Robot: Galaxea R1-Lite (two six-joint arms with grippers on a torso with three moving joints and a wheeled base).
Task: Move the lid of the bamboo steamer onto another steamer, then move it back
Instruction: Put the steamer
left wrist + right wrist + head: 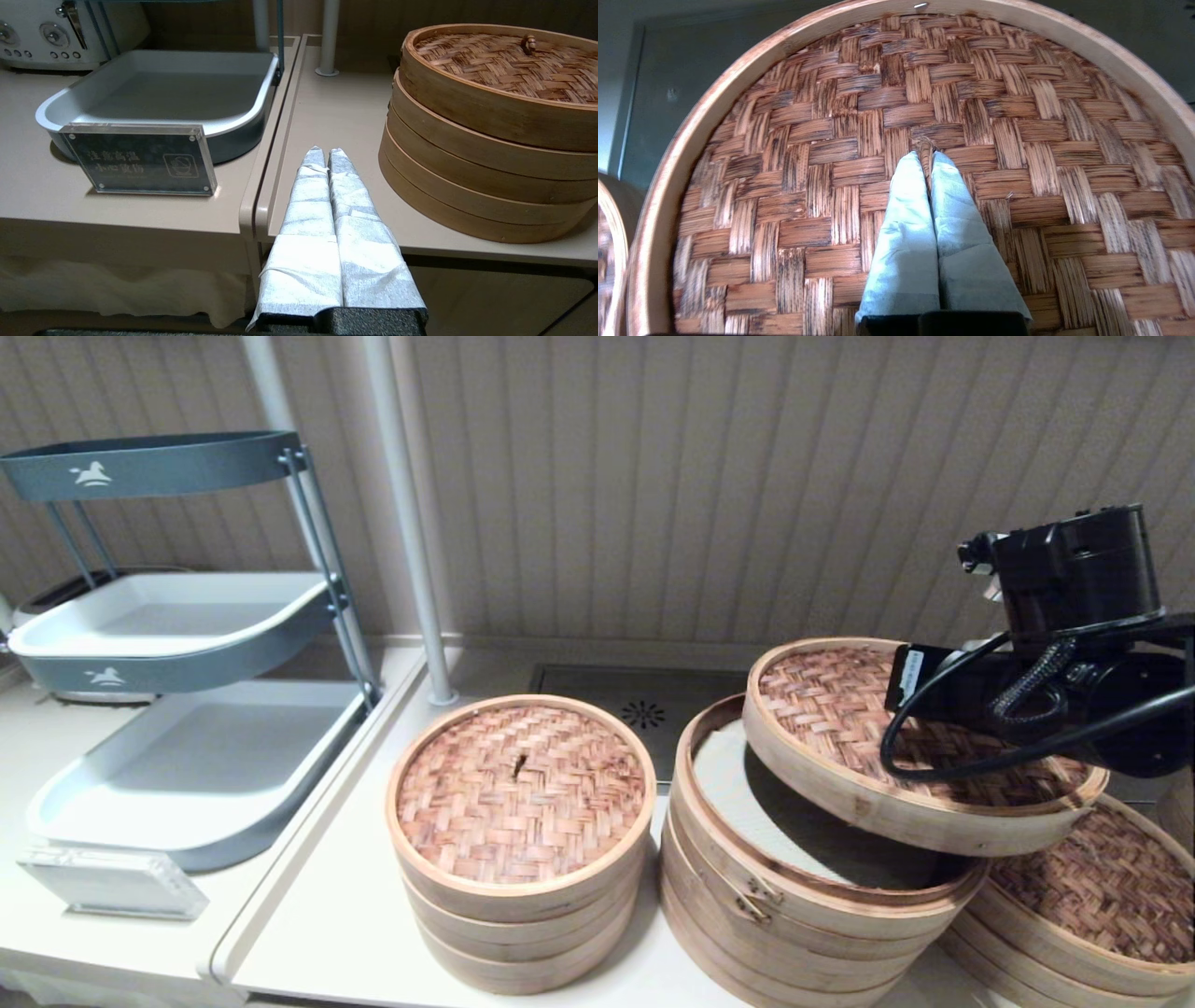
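Right claw (pixel 927 158): fingers pressed together, pinching the small centre knot of the bamboo steamer lid (pixel 878 747); the black arm reaches in from the right above the lid.
Bamboo steamer lid: held tilted in the air, its left edge raised, overhanging the right half of the tall steamer stack (pixel 794 905) and the edge of another steamer (pixel 1092 915); whether it touches either cannot be told.
Tall steamer stack: middle of the worktop (pixel 327 933), uncovered, a pale liner showing inside, a metal clasp on its front wall.
Another steamer: at the far right, low and wide, wearing its own dark brown woven lid, partly under the held lid.
Small steamer stack (pixel 521 840): left of the tall stack, just beside it, lid on.
Left claw (pixel 327 156): wrapped fingers together, holding nothing, low at the worktop's front edge, near the small stack.
Tray rack (pixel 177 644): grey tiers at the far left, with a clear sign plate (pixel 140 161) in front.
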